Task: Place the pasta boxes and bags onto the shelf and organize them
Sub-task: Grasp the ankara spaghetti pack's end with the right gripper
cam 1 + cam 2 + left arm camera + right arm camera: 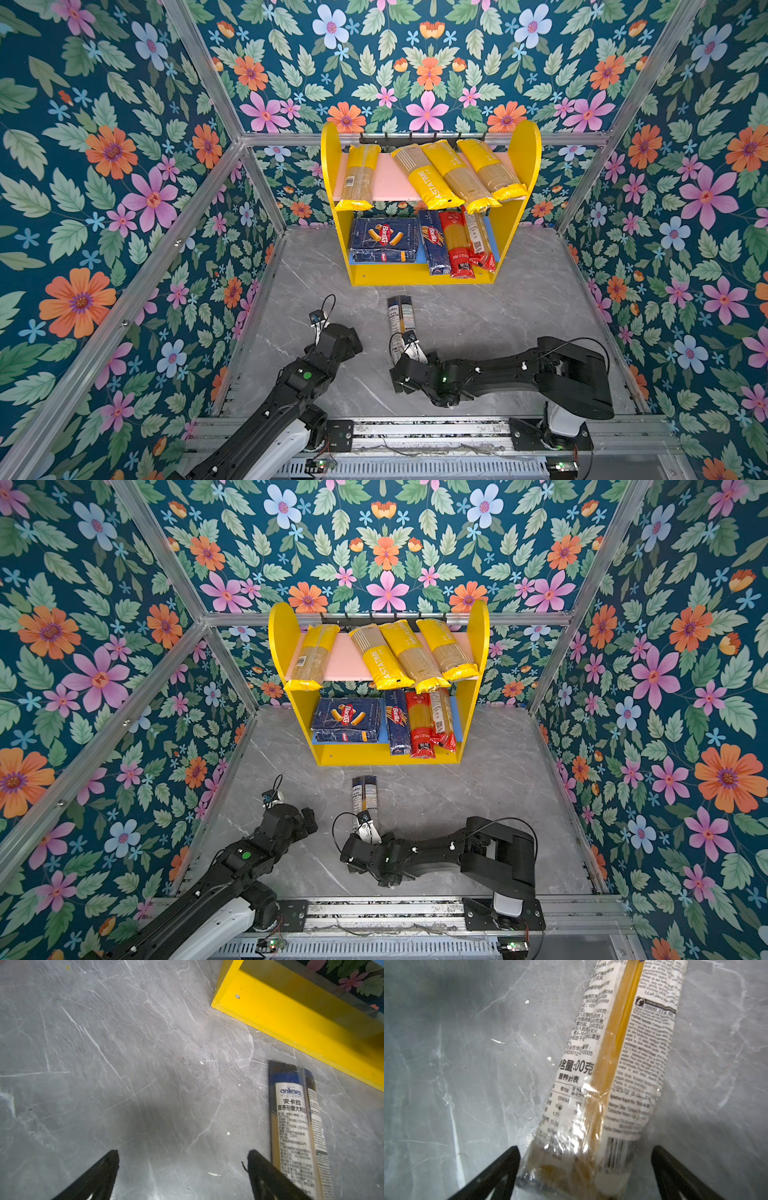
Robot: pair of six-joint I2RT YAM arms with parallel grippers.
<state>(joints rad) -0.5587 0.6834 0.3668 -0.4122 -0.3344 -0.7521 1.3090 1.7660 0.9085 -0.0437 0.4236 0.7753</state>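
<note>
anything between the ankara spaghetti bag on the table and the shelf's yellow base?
Nothing. Only bare grey marble tabletop separates the Ankara bag from the shelf. This shows in both top views and in the left wrist view.

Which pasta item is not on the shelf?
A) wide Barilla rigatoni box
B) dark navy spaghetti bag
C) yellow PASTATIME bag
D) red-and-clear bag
B: the dark navy bag lies on the grey table in front of the shelf, with the open right gripper at its near end.
</note>
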